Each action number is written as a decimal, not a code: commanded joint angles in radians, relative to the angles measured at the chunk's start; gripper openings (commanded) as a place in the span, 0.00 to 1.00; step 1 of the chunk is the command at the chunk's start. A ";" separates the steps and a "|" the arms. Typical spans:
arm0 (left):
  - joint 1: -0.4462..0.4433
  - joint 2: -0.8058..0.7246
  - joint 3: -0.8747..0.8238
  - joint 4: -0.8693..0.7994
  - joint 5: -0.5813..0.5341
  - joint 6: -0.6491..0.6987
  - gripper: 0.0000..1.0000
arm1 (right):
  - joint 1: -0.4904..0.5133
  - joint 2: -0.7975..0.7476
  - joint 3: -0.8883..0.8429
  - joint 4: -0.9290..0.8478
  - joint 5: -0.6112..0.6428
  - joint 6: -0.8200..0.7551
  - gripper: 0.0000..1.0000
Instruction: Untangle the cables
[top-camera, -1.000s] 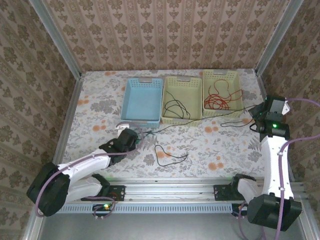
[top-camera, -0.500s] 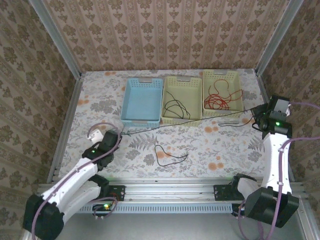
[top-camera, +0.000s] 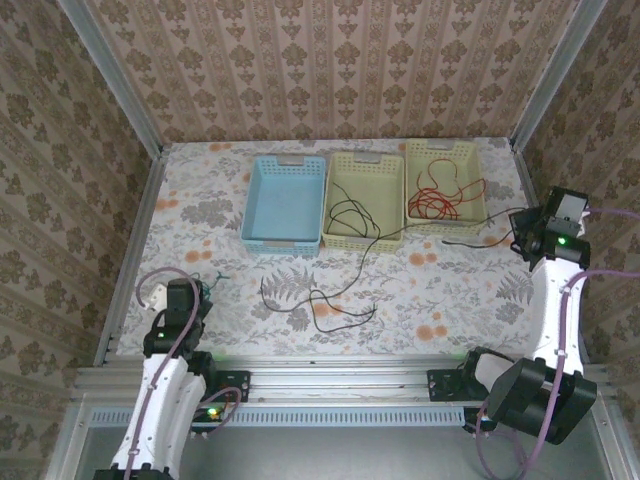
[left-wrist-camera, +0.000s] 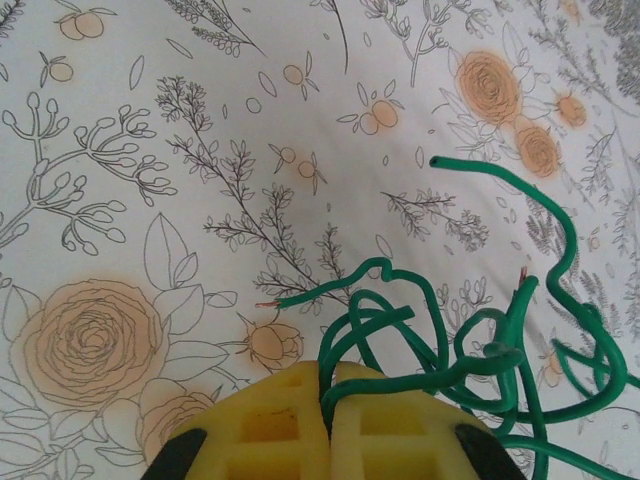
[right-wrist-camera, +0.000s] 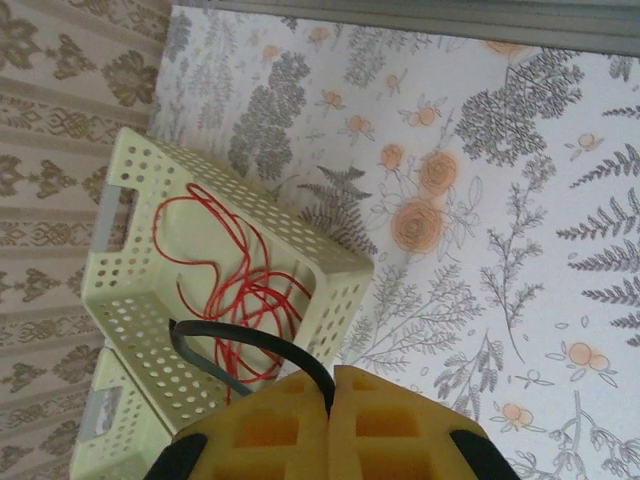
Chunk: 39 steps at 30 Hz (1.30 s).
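At the near-left edge of the table (top-camera: 190, 215), my left gripper (left-wrist-camera: 328, 368) has its pads pressed together on the green cable (left-wrist-camera: 470, 345). Its loose coils lie on the surface just beyond the tips. Far right, my right gripper (right-wrist-camera: 331, 378) pinches the black cable (right-wrist-camera: 240, 340), pads closed, just beside the right yellow basket (right-wrist-camera: 335, 262) holding the red cable (right-wrist-camera: 245, 295). Top view: more black cable coils in the middle yellow basket (top-camera: 366, 158) and the one in my right gripper runs down to a separate loop near table centre. Blue basket (top-camera: 290, 161) stands left of it.
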 joint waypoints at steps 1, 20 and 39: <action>0.010 0.028 0.054 0.038 0.024 0.088 0.00 | 0.011 -0.004 0.028 0.056 -0.080 -0.023 0.00; -0.506 0.656 0.116 0.533 -0.013 -0.028 0.00 | 0.294 0.088 0.581 0.514 -0.385 -0.111 0.00; -0.592 0.860 0.155 0.521 -0.047 -0.074 0.00 | 0.273 0.855 1.894 0.531 -0.362 0.283 0.00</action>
